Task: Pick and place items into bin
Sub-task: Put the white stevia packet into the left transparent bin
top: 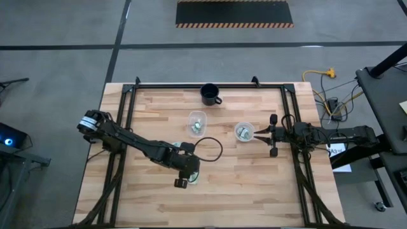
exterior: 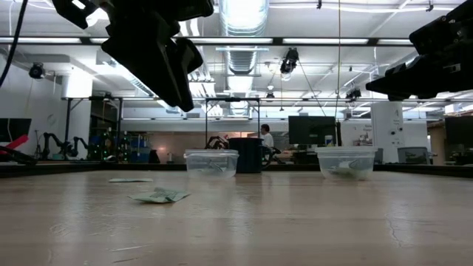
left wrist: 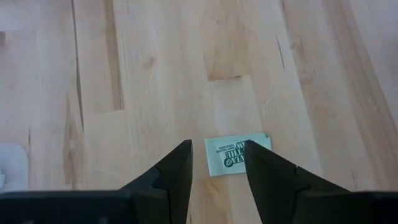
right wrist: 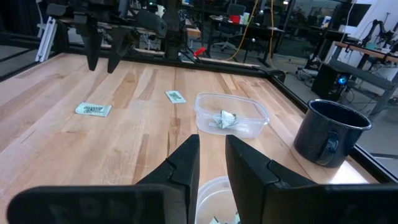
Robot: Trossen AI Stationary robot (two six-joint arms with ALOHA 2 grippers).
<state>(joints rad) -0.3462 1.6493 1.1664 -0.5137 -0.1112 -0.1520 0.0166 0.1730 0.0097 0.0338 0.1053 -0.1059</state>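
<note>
My left gripper (left wrist: 217, 147) (top: 183, 182) hangs open above the table near its near edge, high in the low view (exterior: 159, 63), touching nothing. A pale green and white packet (left wrist: 237, 154) (top: 194, 177) lies flat on the wood just below and beyond its fingertips. One more packet lies flat on the table. Two clear cups (top: 196, 123) (top: 244, 131) stand mid-table with packets inside. My right gripper (right wrist: 212, 146) (top: 272, 135) is level beside the right-hand cup (right wrist: 214, 198), its fingers a narrow gap apart and empty.
A dark mug (top: 210, 94) (right wrist: 333, 134) stands near the far edge behind the cups. A black frame (top: 210, 84) runs round the table top. A black cable loop (top: 213, 149) lies by the left arm. Bare wood stretches along the near edge (top: 254, 197).
</note>
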